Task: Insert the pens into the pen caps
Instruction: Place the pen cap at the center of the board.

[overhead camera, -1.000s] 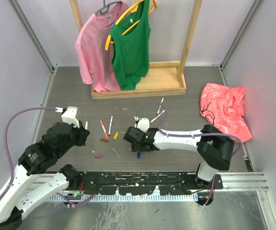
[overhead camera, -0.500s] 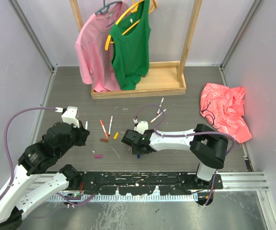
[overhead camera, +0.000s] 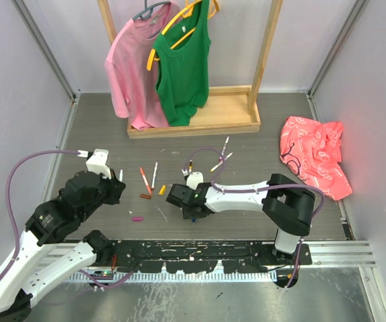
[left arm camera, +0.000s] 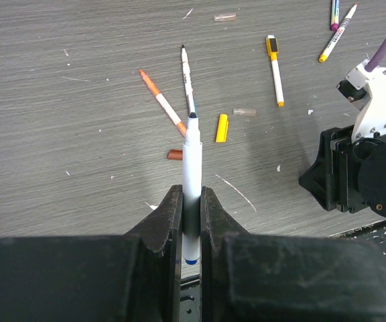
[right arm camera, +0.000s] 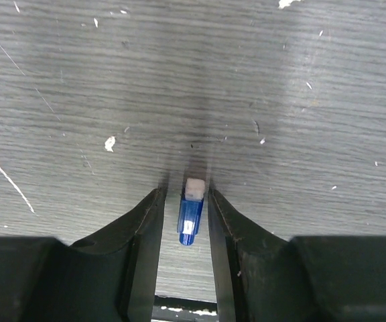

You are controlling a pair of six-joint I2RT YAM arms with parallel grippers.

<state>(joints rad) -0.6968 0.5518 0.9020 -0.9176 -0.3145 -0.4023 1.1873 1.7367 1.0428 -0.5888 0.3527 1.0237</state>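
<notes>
My left gripper (left arm camera: 191, 201) is shut on a white pen (left arm camera: 192, 157) with a blue end; its dark tip points away over the table. From above, this gripper (overhead camera: 114, 190) hovers at the left. My right gripper (right arm camera: 185, 201) reaches down to the table and straddles a small blue pen cap (right arm camera: 190, 216), with a thin gap on each side. From above, the cap (overhead camera: 193, 217) lies just below that gripper. Loose on the table are an orange pen (left arm camera: 163, 104), a yellow cap (left arm camera: 222, 127), a brown cap (left arm camera: 174, 154) and a magenta cap (overhead camera: 137, 219).
More pens (overhead camera: 221, 161) lie behind the right arm, and a yellow-ended pen (left arm camera: 275, 70) lies beyond the yellow cap. At the back stands a wooden rack (overhead camera: 200, 124) with pink and green tops. A red cloth (overhead camera: 313, 157) lies right. A black rail (overhead camera: 200, 249) edges the front.
The right arm has shifted a little to the left and its jaws have narrowed around the blue cap. The left arm and its pen have not moved.
</notes>
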